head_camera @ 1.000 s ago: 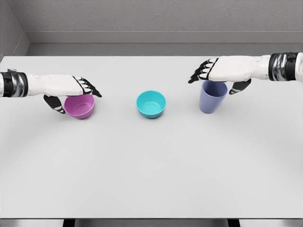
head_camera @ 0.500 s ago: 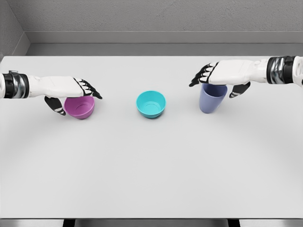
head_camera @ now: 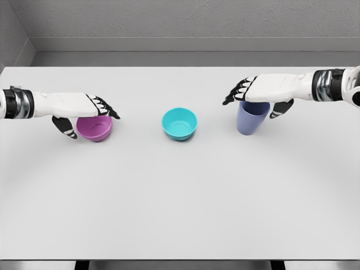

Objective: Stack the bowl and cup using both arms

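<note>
**Kim:** Status, left to right?

**Ravi:** Left hand (head_camera: 84,108) sits over the purple bowl (head_camera: 95,127) at the left side of the white table (head_camera: 180,202). Fingers reach across the far rim, thumb hangs down on the outer left wall. Looks like a loose cup around the rim, not a firm pinch. Can't tell if there's real contact.

**Kim:** Middle?

**Ravi:** Teal bowl (head_camera: 180,124), upright, nothing in it, well apart from both hands. My guess: it's the stack base.

**Kim:** Right side?

**Ravi:** Right hand (head_camera: 260,93) is across the top of the blue cup (head_camera: 252,117). Cup upright on the table. Fingers stretch past the rim toward centre, thumb drops on the outer right side. Same story: draped, not clamped, cup not lifted as far as I can see.

**Kim:** So the step is grasping. Advice?

**Ravi:** Close thumb against fingers on each wall before any lift. Squeeze square so the bowl doesn't tip or skid. Cup is tall, so grip near the rim and lift straight up. Stagger the two moves toward the teal bowl or the hands will crowd each other.
</note>
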Controlling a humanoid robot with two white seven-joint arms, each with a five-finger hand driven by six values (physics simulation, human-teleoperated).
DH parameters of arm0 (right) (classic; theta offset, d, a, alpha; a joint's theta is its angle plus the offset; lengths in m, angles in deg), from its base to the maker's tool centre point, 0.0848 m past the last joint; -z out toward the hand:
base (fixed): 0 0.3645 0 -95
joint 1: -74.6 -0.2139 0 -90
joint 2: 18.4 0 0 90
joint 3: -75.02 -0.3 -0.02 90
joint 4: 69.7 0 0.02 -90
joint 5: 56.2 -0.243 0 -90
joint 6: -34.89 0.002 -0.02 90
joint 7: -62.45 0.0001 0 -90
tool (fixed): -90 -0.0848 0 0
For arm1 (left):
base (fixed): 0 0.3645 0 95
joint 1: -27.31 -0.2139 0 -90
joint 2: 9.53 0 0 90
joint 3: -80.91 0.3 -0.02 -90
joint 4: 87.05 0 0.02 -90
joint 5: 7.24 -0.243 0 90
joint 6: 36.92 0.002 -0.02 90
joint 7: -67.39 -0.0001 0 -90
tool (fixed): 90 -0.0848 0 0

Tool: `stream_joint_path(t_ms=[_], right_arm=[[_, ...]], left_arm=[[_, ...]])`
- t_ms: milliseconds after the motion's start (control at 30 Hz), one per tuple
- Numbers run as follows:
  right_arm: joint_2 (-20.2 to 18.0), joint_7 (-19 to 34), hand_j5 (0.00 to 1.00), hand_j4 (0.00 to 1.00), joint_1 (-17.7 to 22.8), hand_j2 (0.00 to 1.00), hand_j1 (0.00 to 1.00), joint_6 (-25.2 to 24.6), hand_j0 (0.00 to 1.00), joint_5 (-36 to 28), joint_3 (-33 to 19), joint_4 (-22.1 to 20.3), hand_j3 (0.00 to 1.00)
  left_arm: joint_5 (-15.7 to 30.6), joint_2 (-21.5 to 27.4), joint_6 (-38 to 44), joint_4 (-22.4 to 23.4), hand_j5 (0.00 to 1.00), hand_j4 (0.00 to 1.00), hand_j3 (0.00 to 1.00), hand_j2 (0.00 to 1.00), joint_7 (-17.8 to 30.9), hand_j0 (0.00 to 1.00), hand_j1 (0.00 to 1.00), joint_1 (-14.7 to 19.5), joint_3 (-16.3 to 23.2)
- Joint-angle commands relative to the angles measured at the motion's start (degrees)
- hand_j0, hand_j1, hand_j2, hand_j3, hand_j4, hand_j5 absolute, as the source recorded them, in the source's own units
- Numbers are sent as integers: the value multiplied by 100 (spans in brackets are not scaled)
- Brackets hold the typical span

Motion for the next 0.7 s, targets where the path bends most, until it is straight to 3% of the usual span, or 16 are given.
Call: stream_joint_path(t_ms=[0, 667], right_arm=[[-2, -2, 100, 100, 0, 100, 100, -15, 100, -26, -3, 11, 100], [-2, -2, 100, 100, 62, 100, 100, -15, 100, -17, 77, 82, 100]], left_arm=[[0, -2, 8, 21, 100, 100, 100, 100, 1, 100, 100, 0, -9], [-9, -213, 8, 258, 100, 100, 100, 100, -7, 100, 100, -18, -17]])
